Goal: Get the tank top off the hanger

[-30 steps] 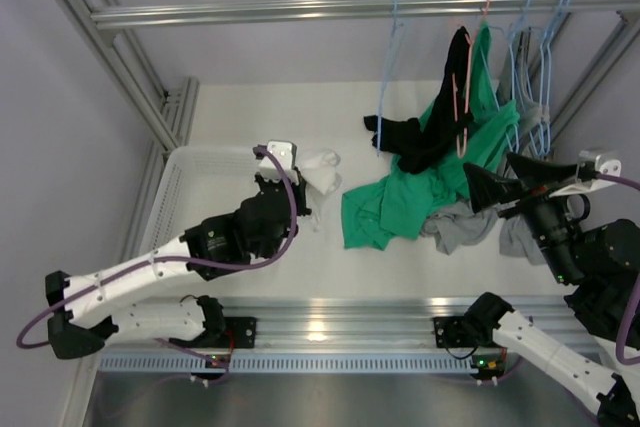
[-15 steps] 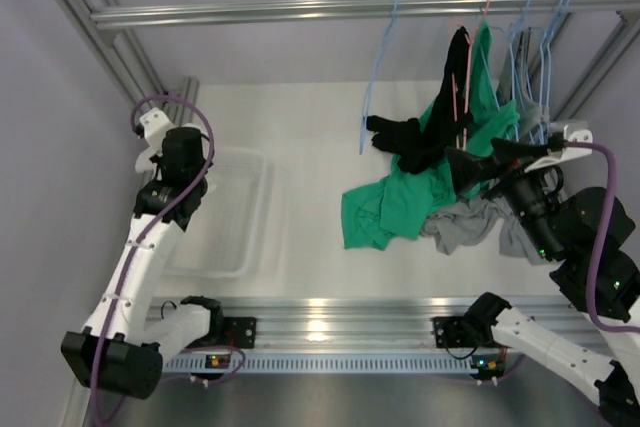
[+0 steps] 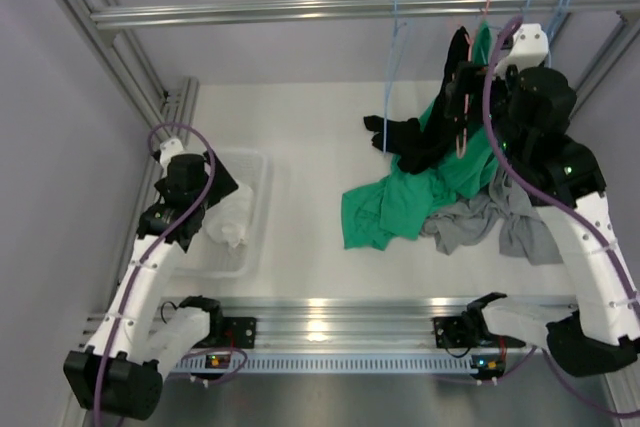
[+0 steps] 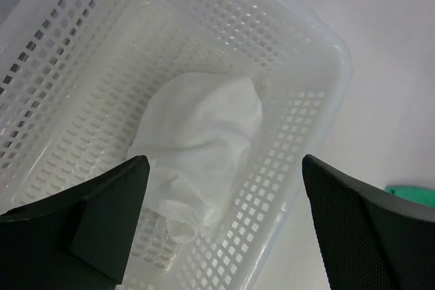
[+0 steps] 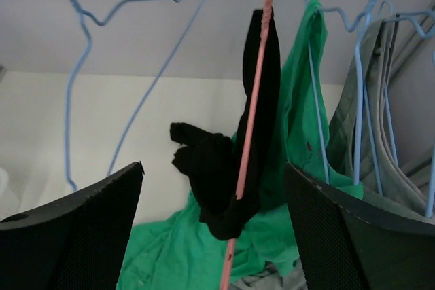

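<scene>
A black tank top (image 3: 425, 137) hangs by one strap on a pink hanger (image 3: 465, 97) at the rail, its lower part bunched on the table. My right gripper (image 3: 462, 82) is raised beside that hanger and open. In the right wrist view the tank top (image 5: 224, 168) and pink hanger (image 5: 255, 100) sit ahead of the right gripper (image 5: 214, 168), between the spread fingers and untouched. My left gripper (image 3: 210, 209) hovers open over the white basket (image 3: 255, 172). Below the left gripper (image 4: 225, 161), a white garment (image 4: 204, 134) lies in the basket (image 4: 333, 52).
A green garment (image 3: 400, 202) drapes from the rail to the table, and a grey one (image 3: 470, 222) lies beside it. Blue hangers (image 3: 392, 37) hang from the metal rail (image 3: 300, 12). Further blue hangers with a grey-green garment (image 5: 380, 120) hang at the right.
My left arm swung from the table's middle to the basket, opened and dropped the white garment in. My right arm moved from above the clothes to the pink hanger.
</scene>
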Controlling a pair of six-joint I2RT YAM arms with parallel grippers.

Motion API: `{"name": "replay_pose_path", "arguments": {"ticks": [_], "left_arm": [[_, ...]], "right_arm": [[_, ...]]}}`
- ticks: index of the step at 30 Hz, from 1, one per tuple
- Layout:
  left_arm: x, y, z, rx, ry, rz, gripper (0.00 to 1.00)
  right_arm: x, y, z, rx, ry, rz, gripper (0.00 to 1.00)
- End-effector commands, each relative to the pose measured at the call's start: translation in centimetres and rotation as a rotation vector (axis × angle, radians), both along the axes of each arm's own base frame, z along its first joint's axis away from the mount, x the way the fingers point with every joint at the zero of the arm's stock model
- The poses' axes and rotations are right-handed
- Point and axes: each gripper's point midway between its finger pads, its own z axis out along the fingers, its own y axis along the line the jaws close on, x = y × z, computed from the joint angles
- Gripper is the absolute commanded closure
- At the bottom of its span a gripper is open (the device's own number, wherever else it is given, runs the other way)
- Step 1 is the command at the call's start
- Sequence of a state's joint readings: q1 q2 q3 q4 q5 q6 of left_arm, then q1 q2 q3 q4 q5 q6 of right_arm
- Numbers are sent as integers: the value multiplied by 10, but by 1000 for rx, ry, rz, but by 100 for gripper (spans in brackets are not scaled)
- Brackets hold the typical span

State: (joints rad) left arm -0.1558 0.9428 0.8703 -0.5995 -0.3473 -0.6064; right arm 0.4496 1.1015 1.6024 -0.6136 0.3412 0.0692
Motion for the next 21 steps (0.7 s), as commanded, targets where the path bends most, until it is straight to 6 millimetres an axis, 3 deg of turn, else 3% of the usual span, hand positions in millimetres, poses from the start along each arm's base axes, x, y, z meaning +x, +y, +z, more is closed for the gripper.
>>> {"name": "replay_pose_path", "arguments": {"ticks": [1, 6, 10, 17, 21], "left_arm": [[-7, -19, 41, -60, -124, -127, 1], [-28, -47, 70, -101, -211, -328, 1], [-37, -52, 66, -84, -186, -392, 1], [-44, -55, 57, -64, -163, -445, 1], [-45, -55, 49, -57, -146, -449, 1]], "right_arm": [[17, -5, -3, -8, 74, 64, 20], [47, -14, -19, -41, 137, 10, 33], [69, -27, -37, -64, 184, -77, 45], [88, -34, -61, -89, 243, -146, 60], [93, -34, -67, -85, 257, -160, 78]]}}
